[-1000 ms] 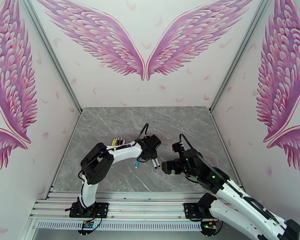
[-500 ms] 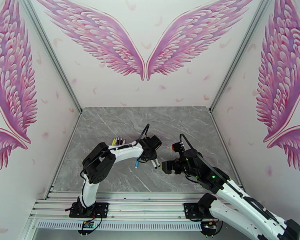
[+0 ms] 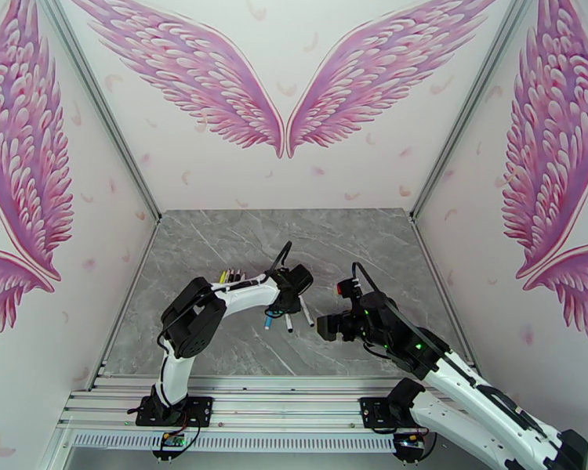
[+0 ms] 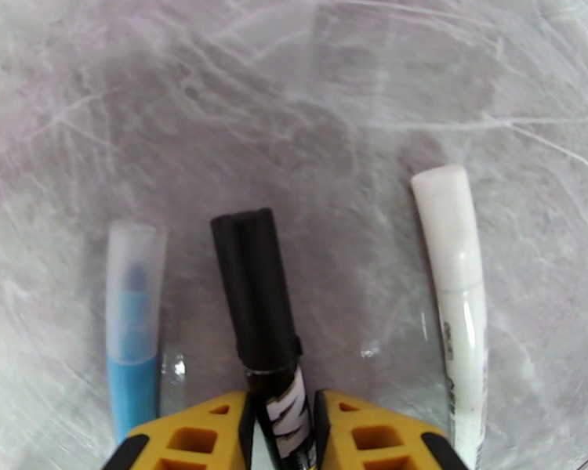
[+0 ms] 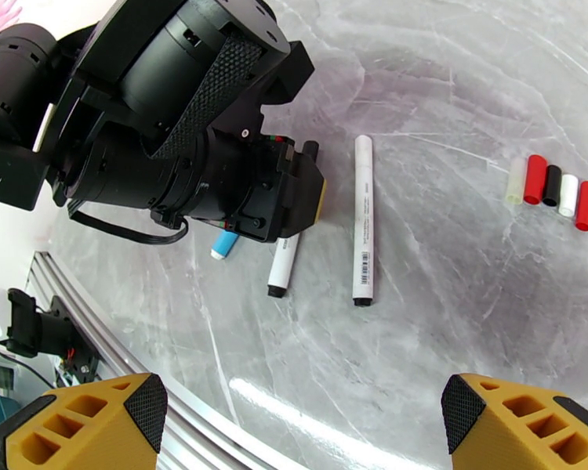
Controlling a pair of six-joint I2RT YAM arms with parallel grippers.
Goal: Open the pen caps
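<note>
The left gripper [image 4: 282, 399] is narrowed onto the barrel of the black-capped pen [image 4: 288, 421]. Its yellow fingers [image 4: 192, 436] press against both sides just below the black cap [image 4: 255, 283]. Gripping the barrel there leaves the whole cap sticking out free, which a second gripper needs in order to pull it off. Whether the pen has left the worktop [image 4: 294, 111] I cannot tell, since the wrist picture is soft and looks straight along it. On one side lies the blue pen [image 4: 133, 338] under a translucent cap, and on the other the white pen [image 4: 460, 307]. Both run roughly parallel to the held pen and lie apart from it.

The right gripper [image 5: 300, 397] stands wide and empty, near the left one and facing it, placed to take the cap, I judge. Its camera adds what the left wrist view lacks. The tail of the held pen pokes out beneath the left arm's wrist, and a tidy row of loose caps [image 5: 551, 188] lies well apart on the worktop, so several pens look done already. The top view adds a bundle of pens [image 3: 231, 276] lying behind the left arm.
</note>
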